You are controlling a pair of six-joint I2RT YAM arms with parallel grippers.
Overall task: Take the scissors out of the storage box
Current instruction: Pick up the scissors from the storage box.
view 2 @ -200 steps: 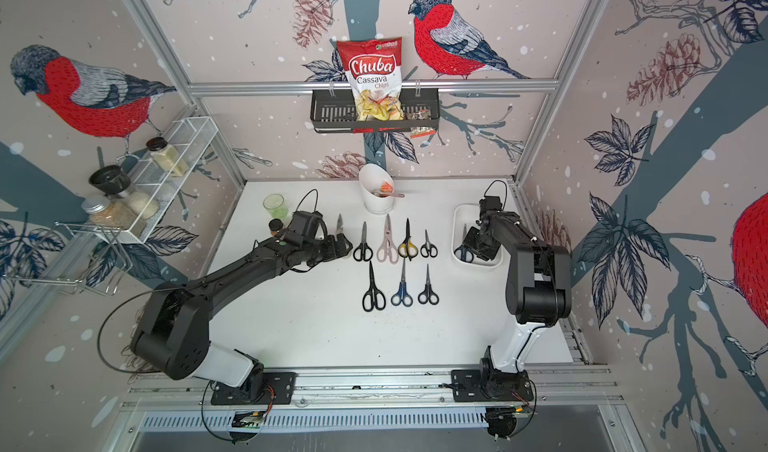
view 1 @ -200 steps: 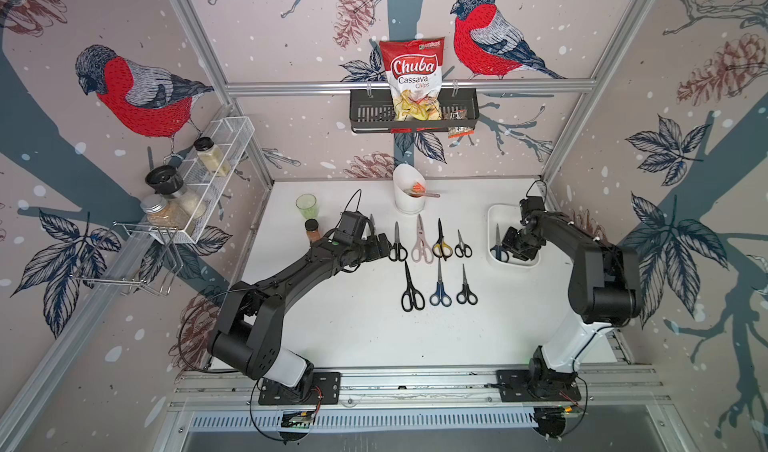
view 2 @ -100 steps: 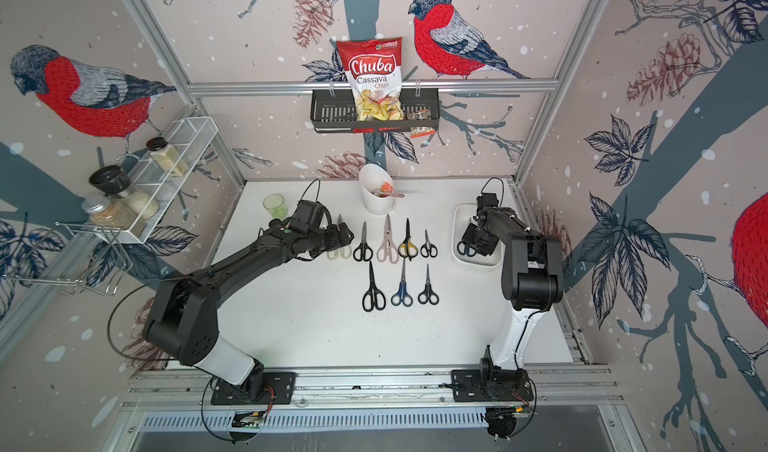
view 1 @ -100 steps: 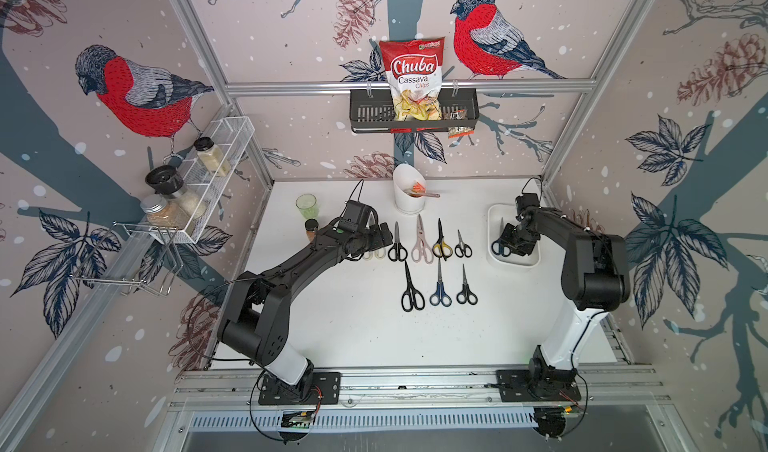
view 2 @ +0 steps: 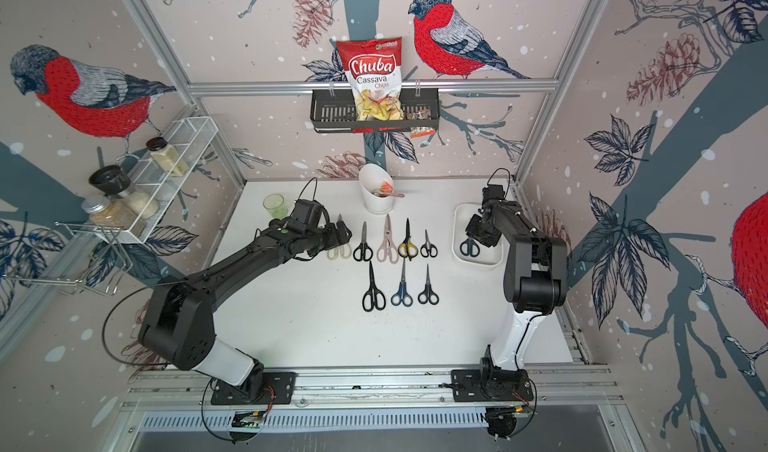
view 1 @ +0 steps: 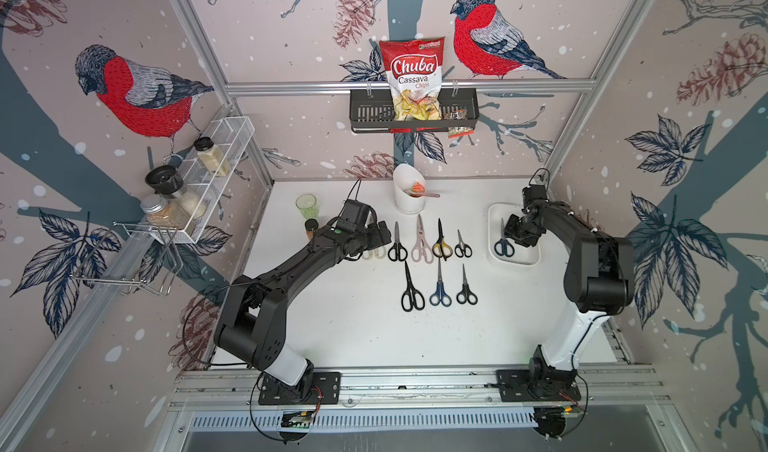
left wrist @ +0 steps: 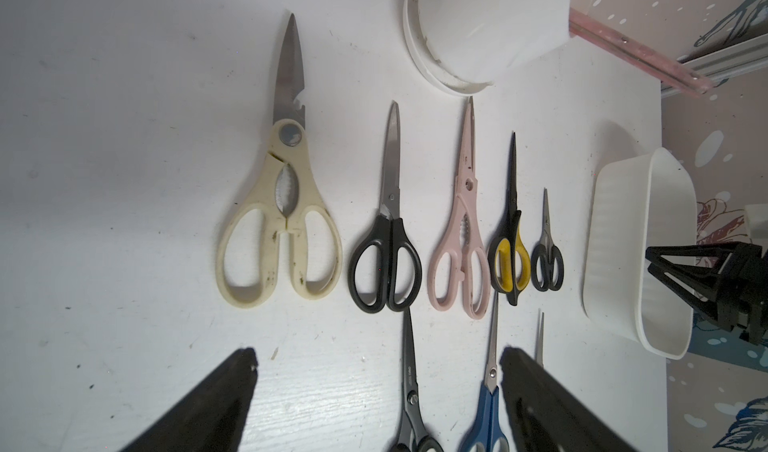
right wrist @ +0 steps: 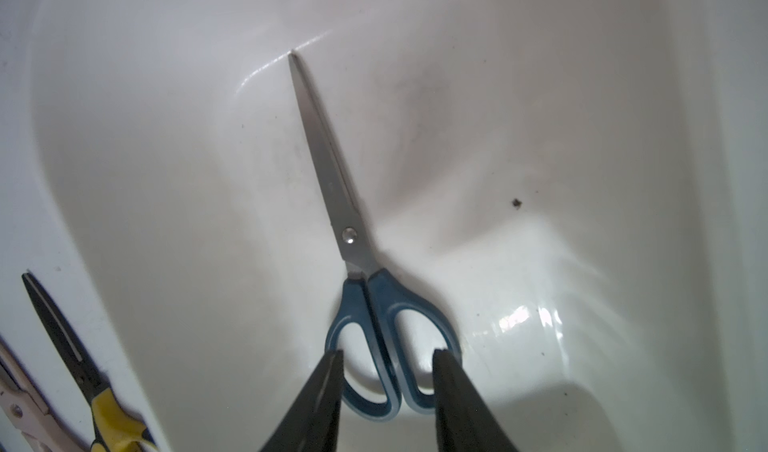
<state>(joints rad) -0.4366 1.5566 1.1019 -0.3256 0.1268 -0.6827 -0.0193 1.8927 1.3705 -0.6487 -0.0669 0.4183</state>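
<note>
One pair of blue-handled scissors (right wrist: 332,179) lies flat in the white storage box (view 1: 515,260), blades pointing to the back wall; both top views show it (view 2: 468,246). My right gripper (right wrist: 388,352) is down inside the box, open, its fingertips (right wrist: 332,371) over the two handle loops; I cannot tell whether they touch. Several other scissors lie in two rows on the table, from the cream pair (left wrist: 278,221) to a small black pair (view 1: 462,246). My left gripper (left wrist: 376,358) hangs open and empty above the rows, beside the cream pair (view 2: 340,250).
A tall white holder (view 1: 409,196) stands behind the rows at the back. A green cup (view 1: 306,205) and a small jar (view 1: 311,227) stand left of my left arm. A wire rack (view 1: 199,188) hangs on the left wall, a black basket (view 1: 370,117) on the back wall.
The left arm shifted a little and the cream handles now show beside its gripper. The right arm moved toward the back wall and its opening is unchanged. The blue scissors have shifted slightly to the right and back in the box.
</note>
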